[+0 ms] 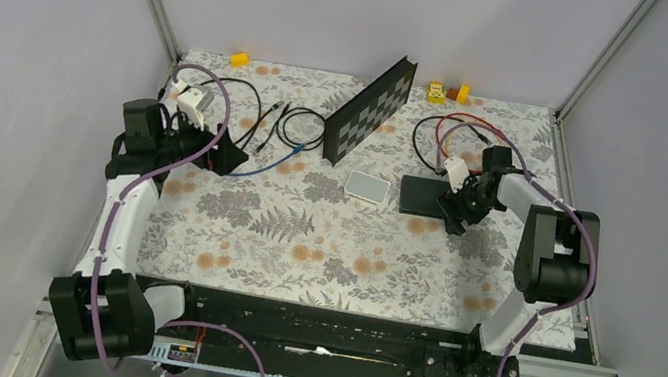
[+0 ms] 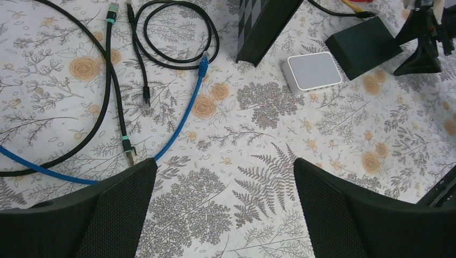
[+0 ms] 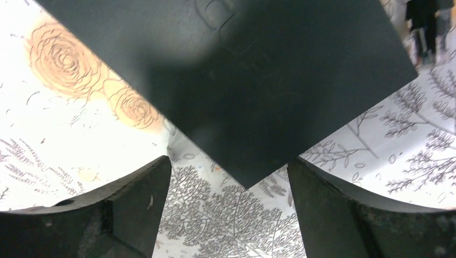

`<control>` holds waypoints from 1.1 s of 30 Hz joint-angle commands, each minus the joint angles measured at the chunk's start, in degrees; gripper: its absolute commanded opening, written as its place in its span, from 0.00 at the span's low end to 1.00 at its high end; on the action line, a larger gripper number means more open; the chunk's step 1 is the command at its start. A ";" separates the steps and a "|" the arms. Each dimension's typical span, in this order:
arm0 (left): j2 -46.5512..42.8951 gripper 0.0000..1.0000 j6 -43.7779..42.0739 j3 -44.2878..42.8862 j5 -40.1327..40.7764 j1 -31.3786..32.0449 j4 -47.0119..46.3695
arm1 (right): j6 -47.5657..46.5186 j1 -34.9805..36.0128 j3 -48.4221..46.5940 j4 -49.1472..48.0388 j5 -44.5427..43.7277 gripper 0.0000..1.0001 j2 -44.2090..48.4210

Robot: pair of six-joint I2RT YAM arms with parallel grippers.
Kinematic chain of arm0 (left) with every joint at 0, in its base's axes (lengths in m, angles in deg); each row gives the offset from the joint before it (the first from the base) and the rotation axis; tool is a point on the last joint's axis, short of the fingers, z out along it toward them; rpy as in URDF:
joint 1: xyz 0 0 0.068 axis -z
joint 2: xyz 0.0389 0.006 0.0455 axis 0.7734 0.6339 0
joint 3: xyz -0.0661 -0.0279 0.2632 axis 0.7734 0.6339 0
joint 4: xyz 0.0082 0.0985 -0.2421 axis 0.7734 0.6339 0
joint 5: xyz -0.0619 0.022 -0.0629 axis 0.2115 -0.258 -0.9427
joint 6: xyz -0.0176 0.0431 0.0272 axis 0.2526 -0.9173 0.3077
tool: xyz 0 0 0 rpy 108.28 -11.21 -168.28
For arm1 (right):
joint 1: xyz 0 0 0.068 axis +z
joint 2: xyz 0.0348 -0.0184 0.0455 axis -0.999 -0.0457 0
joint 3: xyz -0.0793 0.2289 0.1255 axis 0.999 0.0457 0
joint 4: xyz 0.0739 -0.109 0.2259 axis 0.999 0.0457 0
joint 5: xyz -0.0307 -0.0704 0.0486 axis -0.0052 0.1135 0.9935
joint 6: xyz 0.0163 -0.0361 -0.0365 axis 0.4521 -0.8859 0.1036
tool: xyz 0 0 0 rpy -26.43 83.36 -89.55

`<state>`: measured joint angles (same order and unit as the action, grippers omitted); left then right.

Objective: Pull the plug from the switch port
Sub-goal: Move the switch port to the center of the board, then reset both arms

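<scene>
Currently my right end effector [image 3: 227,172] stands wide and empty over a corner of the switch [image 3: 242,80]; closing here could shove the switch, since no plug shows between the fingers.

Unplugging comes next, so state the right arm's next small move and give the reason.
Probably slide the right pincer along the switch toward its cabled edge. Its jaws stand open over a bare corner of the box, with nothing between them; the cables appear to meet the switch on its far side.
</scene>
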<state>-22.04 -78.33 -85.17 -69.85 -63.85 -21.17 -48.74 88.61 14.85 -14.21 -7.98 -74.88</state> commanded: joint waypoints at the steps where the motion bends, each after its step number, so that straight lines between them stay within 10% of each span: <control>1: -2.24 0.99 -1.99 -1.01 2.66 -0.27 -0.82 | 4.70 -0.27 2.35 0.01 1.15 0.92 6.12; 33: -21.59 0.99 15.10 23.70 28.33 -1.24 -35.59 | 38.28 -3.70 11.44 -3.34 1.96 1.00 49.48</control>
<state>-40.03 -64.17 -62.04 -45.52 -64.66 -51.07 -12.67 85.07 24.58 -14.56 -9.34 -29.66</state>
